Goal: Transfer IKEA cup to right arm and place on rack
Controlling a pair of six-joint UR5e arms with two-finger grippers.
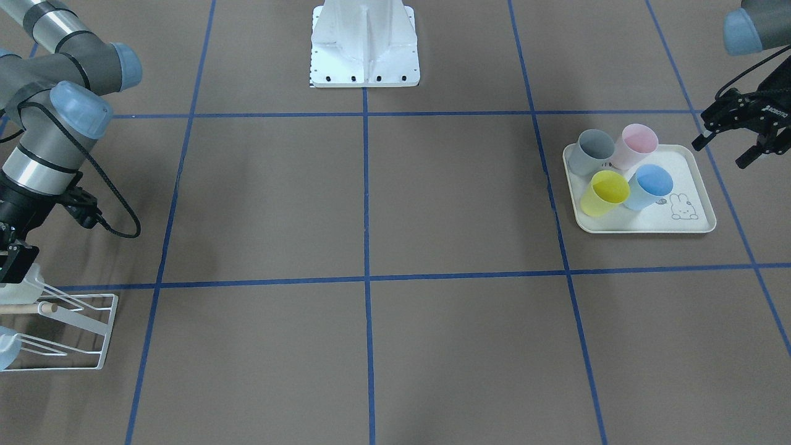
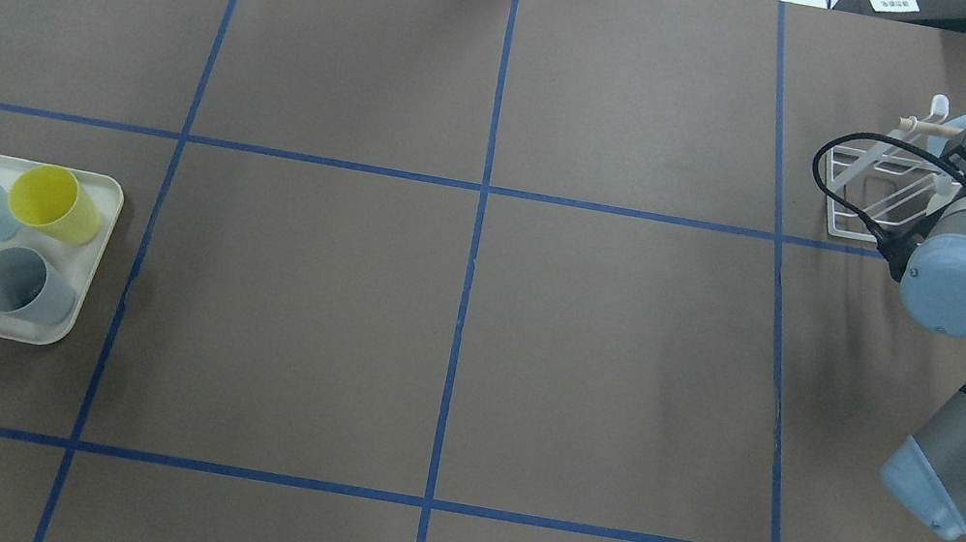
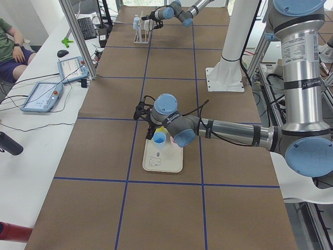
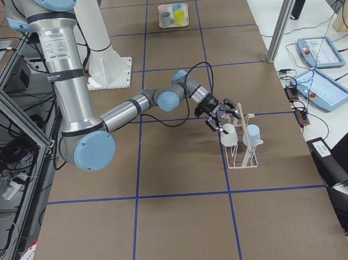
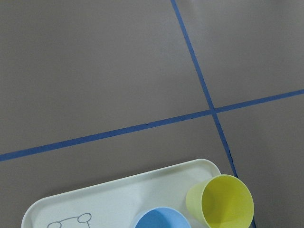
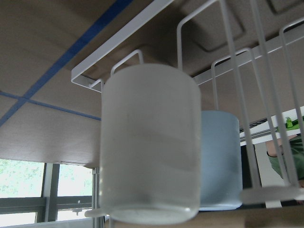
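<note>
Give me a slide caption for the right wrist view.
White cup beside a pale blue cup at the white wire rack.

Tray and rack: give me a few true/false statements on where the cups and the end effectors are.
1. The tray holds four cups: blue cup, yellow cup, pink cup and grey cup. True.
2. The rack has no cups on it. False: a white cup and a light blue cup hang on it.
3. The left end effector grips the yellow cup. False: it is open beside the tray and holds nothing.
4. The right end effector is at the rack, close to the white cup. True.
</note>
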